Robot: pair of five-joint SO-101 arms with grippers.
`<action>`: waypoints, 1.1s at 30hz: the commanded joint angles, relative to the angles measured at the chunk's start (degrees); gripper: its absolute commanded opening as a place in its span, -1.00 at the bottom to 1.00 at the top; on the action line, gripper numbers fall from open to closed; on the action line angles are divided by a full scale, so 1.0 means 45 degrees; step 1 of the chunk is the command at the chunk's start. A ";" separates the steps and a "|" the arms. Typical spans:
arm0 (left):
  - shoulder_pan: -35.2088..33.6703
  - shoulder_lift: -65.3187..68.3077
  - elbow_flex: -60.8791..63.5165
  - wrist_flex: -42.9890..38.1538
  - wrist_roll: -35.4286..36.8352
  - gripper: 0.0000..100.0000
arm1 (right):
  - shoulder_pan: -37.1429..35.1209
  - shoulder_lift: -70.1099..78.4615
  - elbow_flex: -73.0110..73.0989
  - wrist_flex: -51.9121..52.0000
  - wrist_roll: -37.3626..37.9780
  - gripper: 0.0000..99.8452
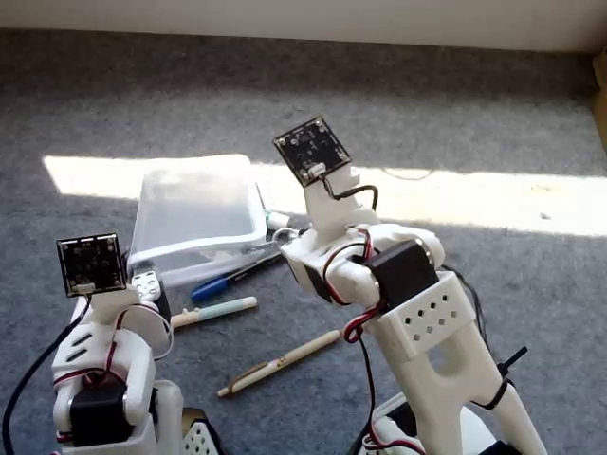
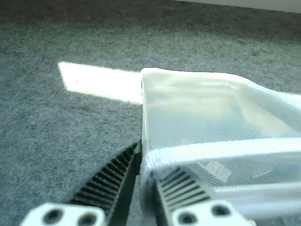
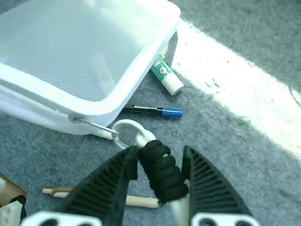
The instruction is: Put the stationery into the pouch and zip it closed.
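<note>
The translucent white pouch point(image 1: 197, 210) is held up over grey carpet, its mouth facing the arms. My left gripper point(image 2: 143, 157) is shut on the pouch's near corner point(image 2: 155, 157). My right gripper point(image 3: 157, 155) is open around the black cord zipper pull point(image 3: 161, 170), which hangs from a white ring point(image 3: 128, 128) at the pouch's rim point(image 3: 89, 110). Outside the pouch lie a green-and-white glue stick point(image 3: 165, 78), a blue-capped pen point(image 3: 151, 111), a pale pen point(image 1: 214, 311) and a beige pen point(image 1: 280, 363).
A bright strip of sunlight point(image 1: 474, 199) crosses the carpet behind the pouch. The right arm's white body point(image 1: 427, 322) rises over the carpet to the right of the pens. A wall edge runs along the far side.
</note>
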 commanded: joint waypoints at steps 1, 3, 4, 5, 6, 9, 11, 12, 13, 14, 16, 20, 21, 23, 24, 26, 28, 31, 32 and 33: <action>0.0029 0.0029 -0.1123 -0.0195 -0.0117 -0.99 | -0.0010 -0.0205 -0.0830 0.0049 -0.0020 -0.48; 0.0029 0.0029 -0.1397 -0.0195 -0.0117 -0.99 | 0.0322 -0.0205 -0.0850 0.0049 -0.0020 -0.48; 0.0029 0.0029 -0.1553 -0.0176 -0.0117 -0.99 | 0.0498 -0.0205 -0.0869 0.0049 -0.0020 -0.48; 0.0029 0.0029 -0.1729 -0.0156 -0.0117 -0.99 | 0.0674 -0.0205 -0.0869 0.0049 -0.0020 -0.48; 0.0029 0.0049 -0.1885 -0.0039 -0.0117 -0.99 | 0.0869 -0.0205 -0.0869 0.0029 -0.0020 -0.48; 0.0088 0.0791 -0.2667 0.0293 -0.0117 -0.99 | 0.1162 -0.0088 -0.0830 -0.0068 -0.0020 -0.48; 0.0088 0.1866 -0.3331 0.0332 -0.0117 -0.99 | 0.1162 -0.0068 -0.0811 -0.0283 -0.0020 -0.48; 0.0088 0.2452 -0.3683 0.0352 -0.0078 -0.99 | 0.1162 -0.0068 -0.0811 -0.0498 -0.0020 -0.48; 0.0088 0.3077 -0.4054 0.0352 -0.0059 -0.99 | 0.1162 -0.0068 -0.0811 -0.0674 -0.0020 -0.48; 0.0088 0.3683 -0.4444 0.0352 -0.0059 -0.99 | 0.1162 -0.0068 -0.0791 -0.0850 -0.0020 -0.48; 0.0029 0.4679 -0.5187 0.0352 -0.0039 -0.99 | 0.1182 -0.0049 -0.0713 -0.1065 -0.0020 -0.48; 0.0029 0.6242 -0.6867 0.0938 0.0254 -0.99 | 0.1358 -0.0049 -0.0459 -0.1104 -0.0020 -0.48; 0.0029 0.6554 -0.7297 0.1192 0.0313 -0.99 | 0.1377 -0.0049 -0.0400 -0.1299 -0.0020 -0.48; 0.0029 0.7121 -0.8137 0.1719 0.0313 -0.99 | 0.1377 -0.0029 -0.0264 -0.1553 -0.0020 -0.48; 0.0029 0.7394 -0.8527 0.1954 0.0313 -0.99 | 0.1397 -0.0029 -0.0068 -0.1748 -0.0020 -0.48; 0.0010 0.7902 -0.9192 0.2364 0.0313 -0.99 | 0.1455 -0.0049 0.0283 -0.2139 -0.0020 -0.48; -0.0322 0.8371 -0.9719 0.2755 0.0313 -0.99 | 0.1514 -0.0049 0.0537 -0.2471 -0.0020 -0.48; -0.0947 0.9055 -1.0325 0.3048 0.0332 -0.99 | 0.1748 -0.0049 0.0674 -0.2725 -0.0039 -0.48; -0.1241 0.9270 -1.0442 0.3106 0.0332 -0.99 | 0.1807 -0.0049 0.0674 -0.2725 -0.0039 -0.48; -0.1455 0.9485 -1.0520 0.3184 0.0332 -0.99 | 0.1827 -0.0049 0.0674 -0.2784 -0.0059 -0.48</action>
